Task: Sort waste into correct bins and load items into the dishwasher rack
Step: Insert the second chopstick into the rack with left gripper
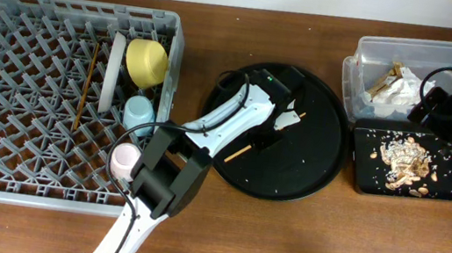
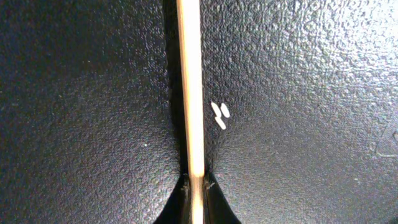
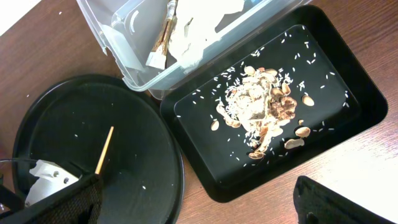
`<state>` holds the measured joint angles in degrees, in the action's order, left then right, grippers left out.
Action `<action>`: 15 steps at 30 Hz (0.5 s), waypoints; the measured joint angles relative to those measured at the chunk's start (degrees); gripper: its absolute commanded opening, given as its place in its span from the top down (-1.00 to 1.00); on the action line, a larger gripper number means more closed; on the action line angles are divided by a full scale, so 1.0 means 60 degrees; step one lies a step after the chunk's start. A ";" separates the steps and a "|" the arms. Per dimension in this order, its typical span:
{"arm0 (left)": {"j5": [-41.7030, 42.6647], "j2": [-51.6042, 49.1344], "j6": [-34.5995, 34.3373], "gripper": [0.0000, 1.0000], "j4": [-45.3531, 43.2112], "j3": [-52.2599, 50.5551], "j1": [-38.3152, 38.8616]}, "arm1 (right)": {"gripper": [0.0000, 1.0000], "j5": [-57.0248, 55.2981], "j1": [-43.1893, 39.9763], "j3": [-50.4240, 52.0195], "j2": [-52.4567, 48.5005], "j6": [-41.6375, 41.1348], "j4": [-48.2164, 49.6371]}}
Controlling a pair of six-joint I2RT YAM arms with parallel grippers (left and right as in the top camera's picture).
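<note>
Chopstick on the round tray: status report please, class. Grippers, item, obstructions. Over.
Left gripper shut on chopstick, over round tray. Right gripper open, empty, by the black bin. Only stray rice grains beside the chopstick.

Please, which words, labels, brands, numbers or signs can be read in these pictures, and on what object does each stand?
None: no readable text shows. The dishwasher rack, round black tray, clear tub, black rectangular tray and the chopstick held in the left end effector are unmarked; the crumpled paper in the tub shows no legible print.
</note>
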<state>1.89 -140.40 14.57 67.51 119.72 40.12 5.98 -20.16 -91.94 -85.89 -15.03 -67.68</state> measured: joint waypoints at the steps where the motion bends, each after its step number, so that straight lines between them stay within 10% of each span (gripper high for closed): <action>1: 0.0004 -0.0076 0.0000 0.99 0.0270 0.0138 0.0004 | -0.97 0.0000 0.0000 0.0000 0.0000 0.0000 -0.0004; 15: -0.0470 -0.0011 -0.1800 1.00 0.4834 0.7817 -0.2335 | -0.97 0.0000 0.0000 0.0000 0.0000 0.0000 -0.0095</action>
<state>-0.93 -140.46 3.77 96.51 166.63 26.11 5.98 -20.16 -91.94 -85.89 -15.03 -68.25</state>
